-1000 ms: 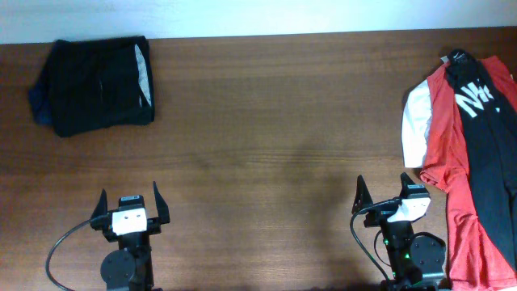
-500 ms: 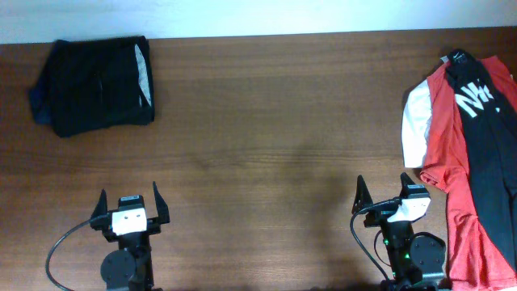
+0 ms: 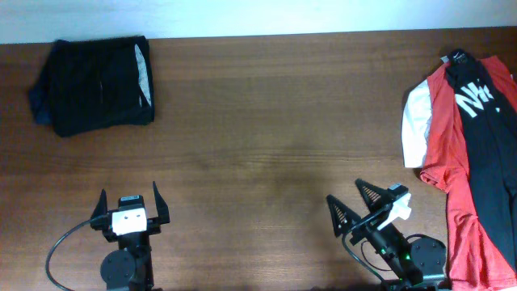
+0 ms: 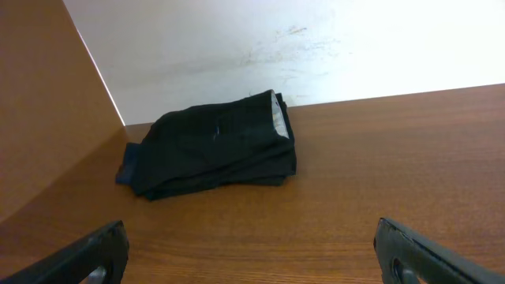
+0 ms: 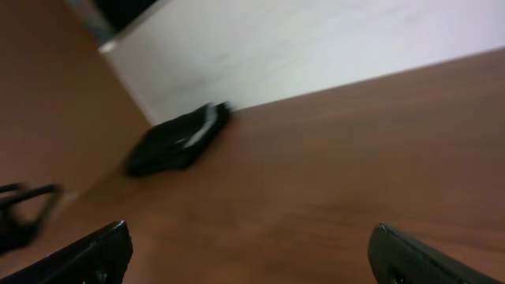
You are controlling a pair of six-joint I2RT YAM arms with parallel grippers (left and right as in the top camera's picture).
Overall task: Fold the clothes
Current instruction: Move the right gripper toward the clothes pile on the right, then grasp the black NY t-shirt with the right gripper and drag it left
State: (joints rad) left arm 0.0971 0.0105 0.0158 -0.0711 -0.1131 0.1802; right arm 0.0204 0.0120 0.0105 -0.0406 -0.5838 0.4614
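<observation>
Three garments on table (image 3: 266,121): one folded black garment with pale lining (image 3: 97,85), far-left corner; one red T-shirt (image 3: 440,121) and one black lettered trousers (image 3: 485,153), right edge. Two grippers, near edge: left gripper (image 3: 128,191), right gripper (image 3: 344,191).

The whole view is tilted and blurred. The right gripper (image 5: 252,256) stands wide apart, its two dark fingers (image 5: 95,252) showing at 7 and 5 o'clock. Between them the brown table (image 5: 331,173) runs up to a white wall (image 5: 300,47) at 12 o'clock. A folded black garment (image 5: 177,140) with a pale strip lies at 10 o'clock against the wall. At 9 o'clock a thin dark shape (image 5: 24,207) is too smeared to identify.
</observation>
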